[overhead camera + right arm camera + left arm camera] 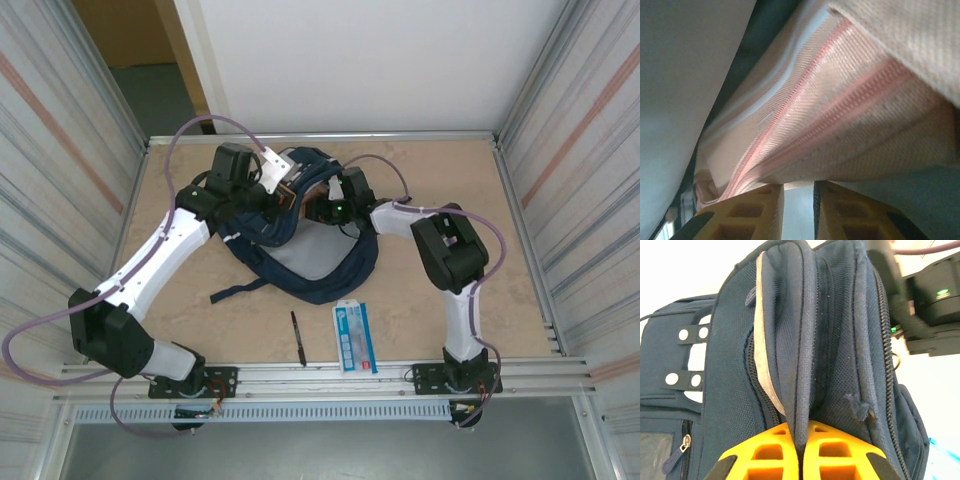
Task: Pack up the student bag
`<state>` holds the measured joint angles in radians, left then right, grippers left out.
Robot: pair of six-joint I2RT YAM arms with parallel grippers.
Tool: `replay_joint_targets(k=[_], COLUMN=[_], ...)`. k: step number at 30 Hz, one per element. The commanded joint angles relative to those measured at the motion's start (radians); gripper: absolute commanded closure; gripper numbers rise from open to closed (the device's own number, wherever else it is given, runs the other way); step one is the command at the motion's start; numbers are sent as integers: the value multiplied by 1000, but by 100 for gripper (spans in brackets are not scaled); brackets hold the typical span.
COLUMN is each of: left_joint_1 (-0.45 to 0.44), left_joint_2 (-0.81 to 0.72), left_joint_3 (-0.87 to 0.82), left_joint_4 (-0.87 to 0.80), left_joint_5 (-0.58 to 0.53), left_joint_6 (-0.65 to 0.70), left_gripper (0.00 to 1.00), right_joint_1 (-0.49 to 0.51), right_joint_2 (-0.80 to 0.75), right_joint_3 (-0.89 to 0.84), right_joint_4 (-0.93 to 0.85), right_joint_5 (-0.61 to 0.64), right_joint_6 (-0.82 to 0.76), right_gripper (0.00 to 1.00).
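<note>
Centrally one bag [300, 262], fold in left fingers [770, 450]; right fingers [755, 210] narrow, grip unclear; one pouch [840, 110], one pen [297, 337], one packet [355, 337].

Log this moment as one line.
left gripper: pinching backpack fold | right gripper: at pink pouch, grip unclear | pen: on table

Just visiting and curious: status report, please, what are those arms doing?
Left gripper shut on navy blue fabric backpack fold. Right gripper at pink fabric pouch, grip unclear. Black pen, blue-white packet lie outside it.
</note>
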<state>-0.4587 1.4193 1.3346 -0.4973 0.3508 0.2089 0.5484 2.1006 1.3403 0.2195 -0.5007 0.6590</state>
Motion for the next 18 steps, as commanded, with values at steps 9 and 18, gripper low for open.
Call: replay_joint_targets(k=[9,18], left_joint_1=[5,21], left_joint_2=[-47,-6], left_joint_3=[15,-33], left_joint_4=[85,164], left_joint_5=[52,-42], left_joint_6=[39,-18], left_gripper=[100,100], right_joint_1=[26,22], right_joint_2=[86,-246], right_joint_3=[70,-188], right_joint_4=[208,-39], right_joint_5=[-65,-69], right_joint_6=[16,-81], right_gripper=[65,49])
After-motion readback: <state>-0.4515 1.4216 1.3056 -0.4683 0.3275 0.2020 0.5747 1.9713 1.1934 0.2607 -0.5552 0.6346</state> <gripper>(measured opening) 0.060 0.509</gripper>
